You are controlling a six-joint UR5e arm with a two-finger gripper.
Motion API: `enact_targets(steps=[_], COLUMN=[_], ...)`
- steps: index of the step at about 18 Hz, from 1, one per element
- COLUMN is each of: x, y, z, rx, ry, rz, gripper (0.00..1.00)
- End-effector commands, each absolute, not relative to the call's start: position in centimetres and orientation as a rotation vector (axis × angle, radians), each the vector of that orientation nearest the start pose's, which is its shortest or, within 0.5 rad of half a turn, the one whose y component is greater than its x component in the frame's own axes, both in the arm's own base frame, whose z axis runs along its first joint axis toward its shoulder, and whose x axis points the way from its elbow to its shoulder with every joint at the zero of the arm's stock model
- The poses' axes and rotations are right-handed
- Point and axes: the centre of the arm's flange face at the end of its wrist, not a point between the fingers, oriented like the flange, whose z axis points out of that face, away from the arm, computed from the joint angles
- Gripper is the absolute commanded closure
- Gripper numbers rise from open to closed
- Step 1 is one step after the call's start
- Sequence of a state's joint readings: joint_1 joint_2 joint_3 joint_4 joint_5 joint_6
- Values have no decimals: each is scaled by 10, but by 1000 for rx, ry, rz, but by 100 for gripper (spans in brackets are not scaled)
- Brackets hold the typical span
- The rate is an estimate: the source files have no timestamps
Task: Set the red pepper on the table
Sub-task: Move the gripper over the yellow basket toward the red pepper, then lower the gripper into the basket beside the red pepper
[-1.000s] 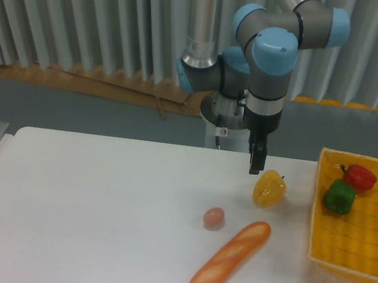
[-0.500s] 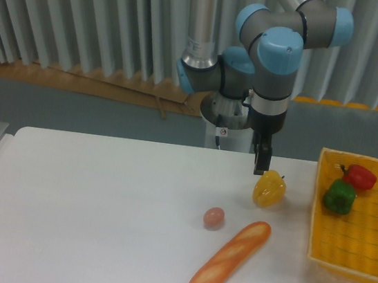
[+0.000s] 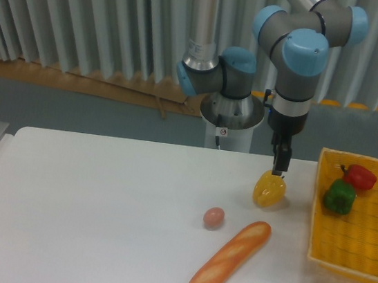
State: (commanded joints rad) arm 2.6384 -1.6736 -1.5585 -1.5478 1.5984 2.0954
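Right of our pincer (image 3: pixel 280 166), whose opening we cannot tell, sits the pepper (image 3: pixel 360 176): light, slippery, best gripped across its body.

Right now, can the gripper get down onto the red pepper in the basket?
Probably yes. The red pepper lies uncovered at the back of the yellow basket, open from above. The green pepper touches its near side, so finger room there looks tight. The gripper hangs over the yellow pepper, outside the basket.

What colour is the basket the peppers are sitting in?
Yellow. The woven basket shows clearly in the camera view, at the table's right side.
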Motion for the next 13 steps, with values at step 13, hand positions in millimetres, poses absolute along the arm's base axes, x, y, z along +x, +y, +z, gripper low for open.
enact_targets(steps=[13], x=[-475], y=[265], z=[415], rx=[-2560], ry=[1820], rz=[-143], gripper=[0])
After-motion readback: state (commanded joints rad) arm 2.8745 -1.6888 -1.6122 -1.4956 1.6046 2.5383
